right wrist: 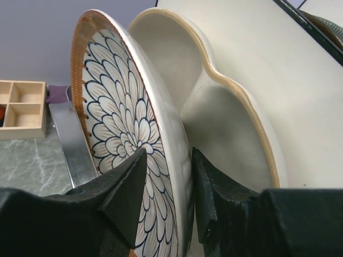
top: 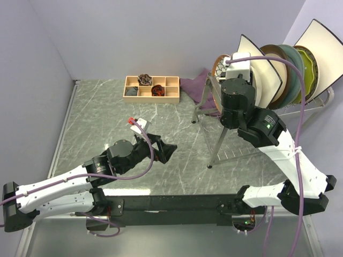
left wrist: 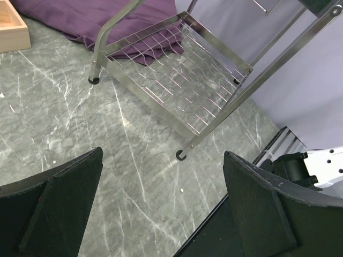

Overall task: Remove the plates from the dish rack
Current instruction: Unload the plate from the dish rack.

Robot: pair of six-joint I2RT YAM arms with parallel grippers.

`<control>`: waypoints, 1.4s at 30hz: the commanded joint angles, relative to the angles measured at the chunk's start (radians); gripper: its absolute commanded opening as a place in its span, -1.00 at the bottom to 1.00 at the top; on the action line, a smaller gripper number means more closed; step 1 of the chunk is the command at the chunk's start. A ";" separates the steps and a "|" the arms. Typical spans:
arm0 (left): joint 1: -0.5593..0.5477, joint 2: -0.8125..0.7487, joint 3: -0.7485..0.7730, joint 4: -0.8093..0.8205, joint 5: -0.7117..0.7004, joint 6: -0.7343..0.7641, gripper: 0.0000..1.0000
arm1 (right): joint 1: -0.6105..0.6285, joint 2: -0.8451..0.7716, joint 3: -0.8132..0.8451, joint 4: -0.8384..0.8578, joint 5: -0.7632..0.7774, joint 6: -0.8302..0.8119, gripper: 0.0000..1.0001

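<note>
straddles the rim of the petal-patterned plate (right wrist: pixel 123 134) with the right gripper (right wrist: pixel 169 160), jaws still closing around it, not yet pinching. stands upright at the 9 o'clock end of the row in the dish rack (top: pixel 225 144), cream divided plate (right wrist: pixel 225 107) just behind. looks like glazed ceramic: stiff, heavy, slick, chippable; calls for a deep rim grip. leaves the left gripper (left wrist: pixel 163 160) wide open, empty.

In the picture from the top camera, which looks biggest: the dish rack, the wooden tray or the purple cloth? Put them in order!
1. dish rack, easily the biggest.
2. wooden tray.
3. purple cloth, but the rack hides part of it, so tray versus cloth is unsure.
</note>
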 commanded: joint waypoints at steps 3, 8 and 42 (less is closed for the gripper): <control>0.002 0.010 0.016 0.047 -0.008 -0.007 0.99 | 0.001 0.027 0.013 0.054 0.072 -0.051 -0.17; 0.002 0.002 0.016 0.044 -0.019 -0.007 0.99 | 0.005 0.034 0.040 0.085 0.071 -0.100 -0.40; 0.004 0.031 0.095 0.031 0.001 -0.076 0.99 | 0.083 -0.011 0.008 0.501 0.019 -0.531 -1.00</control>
